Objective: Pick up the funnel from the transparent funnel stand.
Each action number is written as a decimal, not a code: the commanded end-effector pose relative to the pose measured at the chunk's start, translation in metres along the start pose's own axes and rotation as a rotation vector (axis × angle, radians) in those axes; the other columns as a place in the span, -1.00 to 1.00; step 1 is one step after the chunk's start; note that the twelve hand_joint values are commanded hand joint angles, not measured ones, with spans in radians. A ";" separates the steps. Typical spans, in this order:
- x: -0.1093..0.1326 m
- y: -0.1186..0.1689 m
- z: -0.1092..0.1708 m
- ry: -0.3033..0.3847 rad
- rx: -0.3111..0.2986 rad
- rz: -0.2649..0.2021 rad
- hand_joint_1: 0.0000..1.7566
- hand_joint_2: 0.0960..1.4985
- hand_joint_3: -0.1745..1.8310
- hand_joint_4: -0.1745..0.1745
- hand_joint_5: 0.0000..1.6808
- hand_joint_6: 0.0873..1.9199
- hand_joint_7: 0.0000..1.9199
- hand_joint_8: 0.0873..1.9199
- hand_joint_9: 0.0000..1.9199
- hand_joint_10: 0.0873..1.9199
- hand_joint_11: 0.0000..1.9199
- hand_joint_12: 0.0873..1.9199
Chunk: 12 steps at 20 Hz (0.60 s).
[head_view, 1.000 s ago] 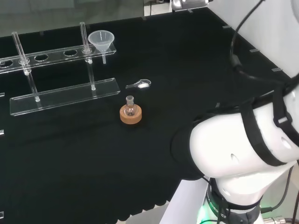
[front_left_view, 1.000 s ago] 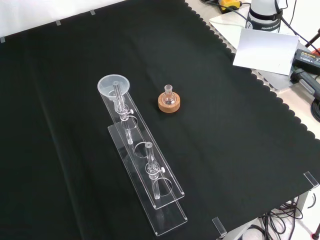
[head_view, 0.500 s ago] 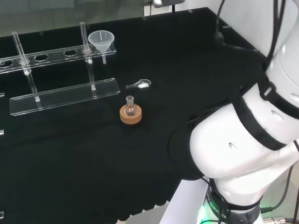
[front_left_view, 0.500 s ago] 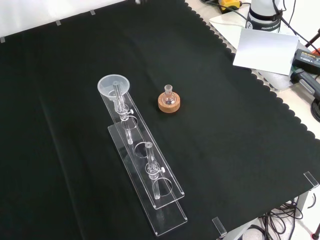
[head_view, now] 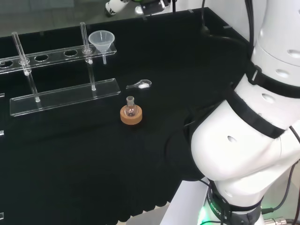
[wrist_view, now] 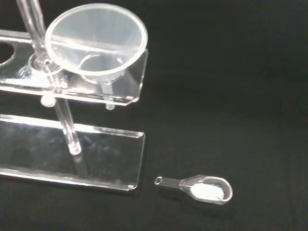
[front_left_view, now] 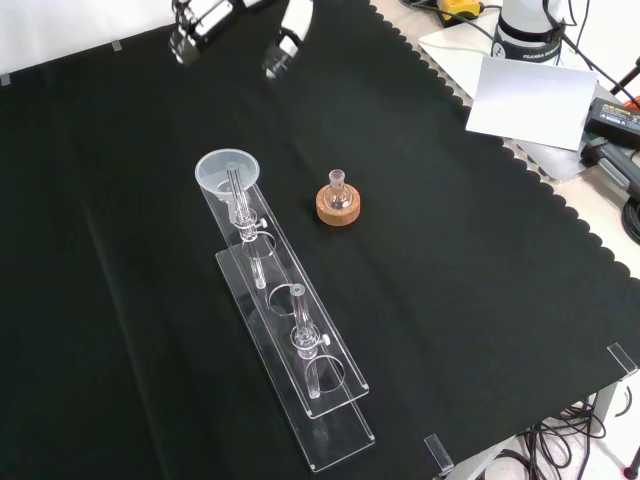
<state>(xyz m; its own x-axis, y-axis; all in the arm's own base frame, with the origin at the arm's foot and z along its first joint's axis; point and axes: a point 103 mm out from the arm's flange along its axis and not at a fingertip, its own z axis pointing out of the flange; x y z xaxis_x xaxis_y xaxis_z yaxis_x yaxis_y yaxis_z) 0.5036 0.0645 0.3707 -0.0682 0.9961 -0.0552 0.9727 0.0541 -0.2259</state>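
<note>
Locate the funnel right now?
In the head view the funnel sits in the right end hole of the transparent funnel stand, up and left of the small flask on its cork ring.

We see the hand come in over the far end of the cloth

Half a second ago the front view showed no more than a dark tip at its top edge; now the hand [front_left_view: 240,25] reaches in there, black and white, above the cloth's [front_left_view: 480,300] far edge and well apart from the funnel [front_left_view: 227,171]. In the head view the hand [head_view: 136,5] now shows at the top edge, beyond the cloth's far edge, where only a small part showed before. The arm's white links [head_view: 262,108] at the head view's right have swung upright and stand taller against the right edge than a second ago.
</note>
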 end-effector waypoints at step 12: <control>0.061 0.042 0.043 -0.126 0.205 -0.060 -0.36 -0.09 -0.58 0.12 -0.93 -1.00 -1.00 -0.74 -0.87 -0.24 -0.77 0.59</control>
<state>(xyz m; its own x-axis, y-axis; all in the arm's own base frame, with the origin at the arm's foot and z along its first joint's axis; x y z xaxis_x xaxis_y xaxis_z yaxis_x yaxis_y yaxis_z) 0.5222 0.1013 0.3352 -0.1277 0.9878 -0.0895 0.9311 0.0883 -0.3540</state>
